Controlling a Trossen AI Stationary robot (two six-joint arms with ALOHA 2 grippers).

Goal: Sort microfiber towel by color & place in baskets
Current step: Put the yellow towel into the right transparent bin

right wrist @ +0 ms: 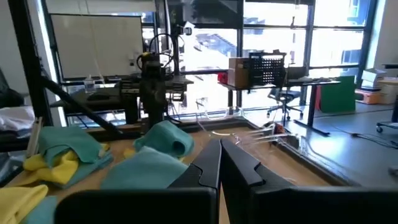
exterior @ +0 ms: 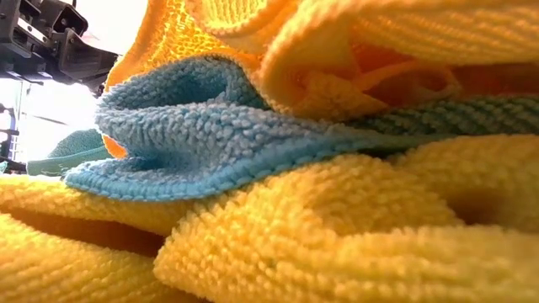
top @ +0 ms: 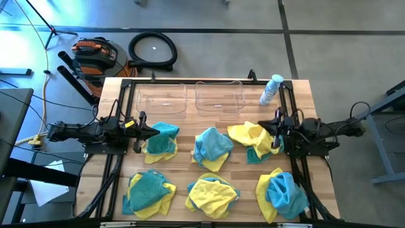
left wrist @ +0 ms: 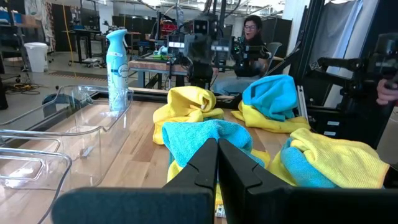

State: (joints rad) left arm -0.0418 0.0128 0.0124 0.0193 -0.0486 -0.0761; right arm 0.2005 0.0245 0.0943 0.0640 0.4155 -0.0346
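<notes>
My worktop [top: 190, 174] is a pale wooden slab filling the middle of the high view, framed by black rails.

On it I count two baskets, six towel heaps and one spray bottle.

The two baskets sit side by side along the upper edge of the worktop: the left basket [top: 161, 98] and the right basket [top: 219, 96]. Both are clear, colourless plastic with rounded corners. Each has its long axis running left to right across the frame, and its open mouth faces up.

The six heaps lie in two rows of three, each a crumple of yellow and blue or teal microfiber. In the upper row are the left heap [top: 161, 138], the middle heap [top: 212, 147] and the right heap [top: 250, 139]. In the lower row are the lower-left heap [top: 149, 192], the lower-middle heap [top: 212, 193] and the lower-right heap [top: 283, 193].

My left gripper [top: 140, 132] is raised at the left-centre of the frame, its fingers pressed together, just beside the left heap. My right gripper [top: 276, 134] mirrors it at right-centre, fingers pressed together too, at the edge of the right heap.

The spray bottle [top: 271, 89] stands at the upper right, just right of the right basket.
</notes>
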